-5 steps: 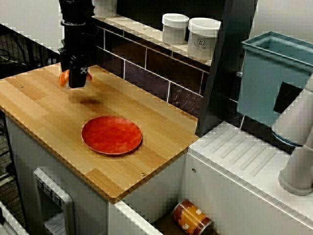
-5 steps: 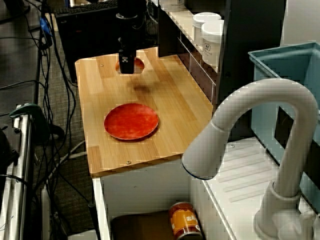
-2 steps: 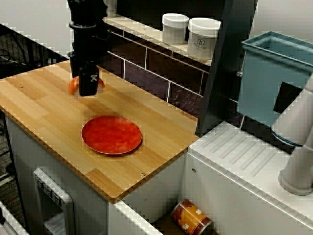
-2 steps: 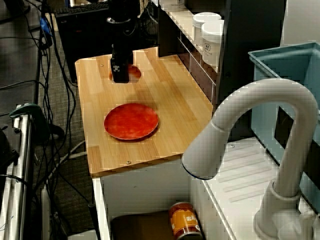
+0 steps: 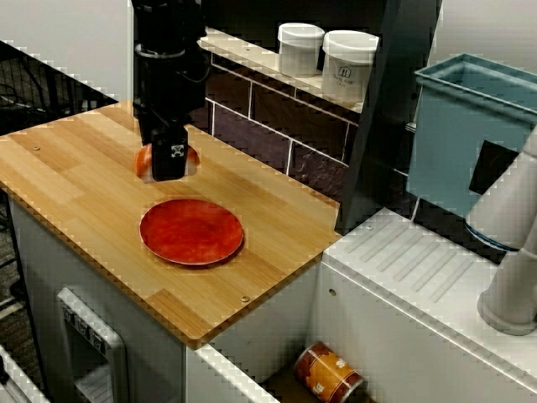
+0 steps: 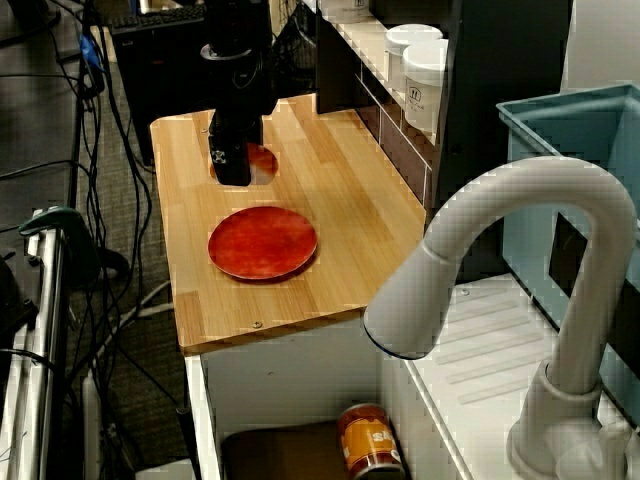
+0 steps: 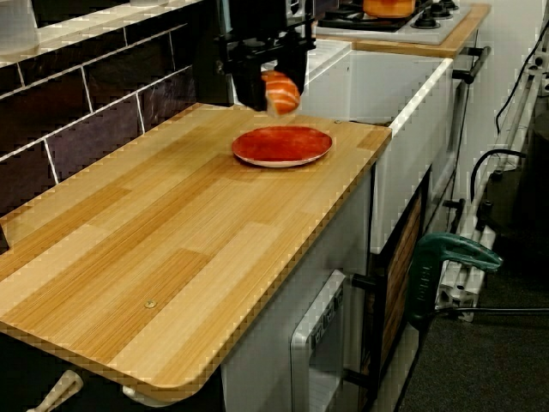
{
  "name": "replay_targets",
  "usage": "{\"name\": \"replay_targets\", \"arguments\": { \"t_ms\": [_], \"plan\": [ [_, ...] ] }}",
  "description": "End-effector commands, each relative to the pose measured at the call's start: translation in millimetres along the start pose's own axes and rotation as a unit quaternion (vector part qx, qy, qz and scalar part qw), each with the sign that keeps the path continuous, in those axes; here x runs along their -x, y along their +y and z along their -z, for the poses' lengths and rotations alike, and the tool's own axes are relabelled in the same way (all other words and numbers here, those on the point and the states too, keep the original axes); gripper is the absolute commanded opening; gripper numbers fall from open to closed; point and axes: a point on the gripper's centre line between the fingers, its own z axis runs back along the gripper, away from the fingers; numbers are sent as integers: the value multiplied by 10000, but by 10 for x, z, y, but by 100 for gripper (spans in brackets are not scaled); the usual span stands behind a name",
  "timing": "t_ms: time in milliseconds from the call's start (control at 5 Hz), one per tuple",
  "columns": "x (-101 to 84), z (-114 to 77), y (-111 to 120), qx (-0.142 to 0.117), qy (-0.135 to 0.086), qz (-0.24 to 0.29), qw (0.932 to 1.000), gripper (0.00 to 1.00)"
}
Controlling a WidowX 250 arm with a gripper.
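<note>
So, the pincer is clamped on a little orange-and-white sushi piece. It looks like a toy salmon nigiri, but it's small enough that I wouldn't swear to it. In the high view from the front the black fingers cover its middle, so you only get orange poking out on either side. The low view along the bench shows it best: it's hanging clear of the wood with air under it.

Where it is: over the bench, on the side of the red plate away from the sink. It's just beside the plate's rim, not over its middle. The plate is bare and sits in the sink-end half of the bench, nearer the front edge than the wall edge.

My read is that this is the carry bit. The grip is made, the piece is up, and it isn't resting on anything. If it's headed for the plate, the move calls for a short shift toward the sink end to get over the plate's centre. Then it wants a gentle lowering before the fingers part. Letting go from here would probably land it on the rim or on the wood.

Further out there are two white jars on the shelf above the tiles and a teal bin past the sink end. There's also a pale faucet over the white drainboard, and a can lying on its side below the bench's sink-end corner.
</note>
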Motion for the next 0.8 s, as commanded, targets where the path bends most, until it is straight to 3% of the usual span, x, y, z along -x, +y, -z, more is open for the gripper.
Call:
{"name": "replay_targets", "arguments": {
  "t_ms": [0, 600],
  "plan": [
    [-25, 13, -98, -202, -50, 73, 9998, 0],
    [-33, 251, -153, -193, 150, 171, 9996, 0]
  ]
}}
